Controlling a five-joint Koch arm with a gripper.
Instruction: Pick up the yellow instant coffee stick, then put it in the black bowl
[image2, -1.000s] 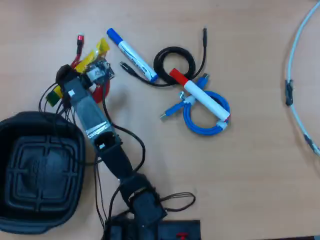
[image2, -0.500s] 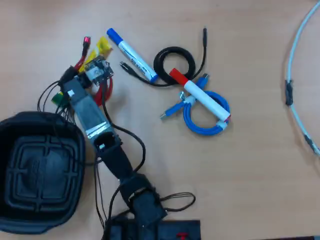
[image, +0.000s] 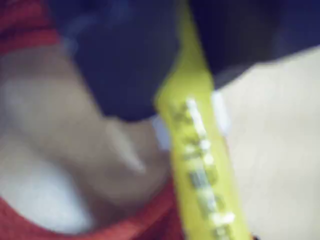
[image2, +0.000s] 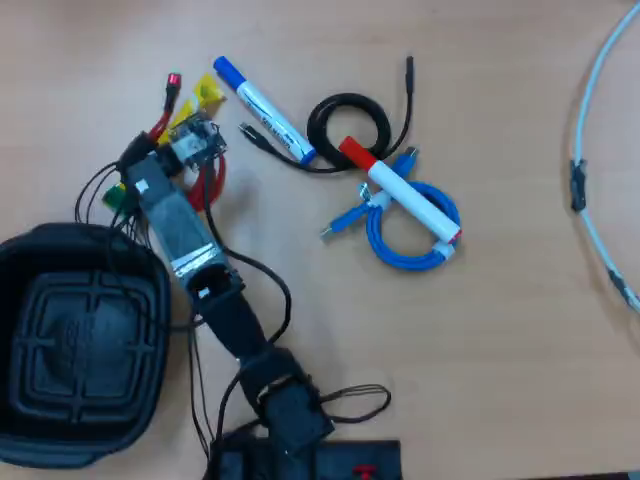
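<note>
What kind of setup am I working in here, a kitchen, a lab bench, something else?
Most likely a hobby or office desk, not a kitchen: a plain wooden tabletop strewn with whiteboard markers, a coiled black cable and a coiled blue cable.

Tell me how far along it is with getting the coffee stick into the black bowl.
Done: the gripper has reached the yellow instant coffee stick. In hand: the blurry wrist view shows the stick running between dark jaw shapes, so it looks gripped, but whether it is off the table can't be told. Left: carrying it over and dropping it in the black bowl, which holds nothing.
</note>
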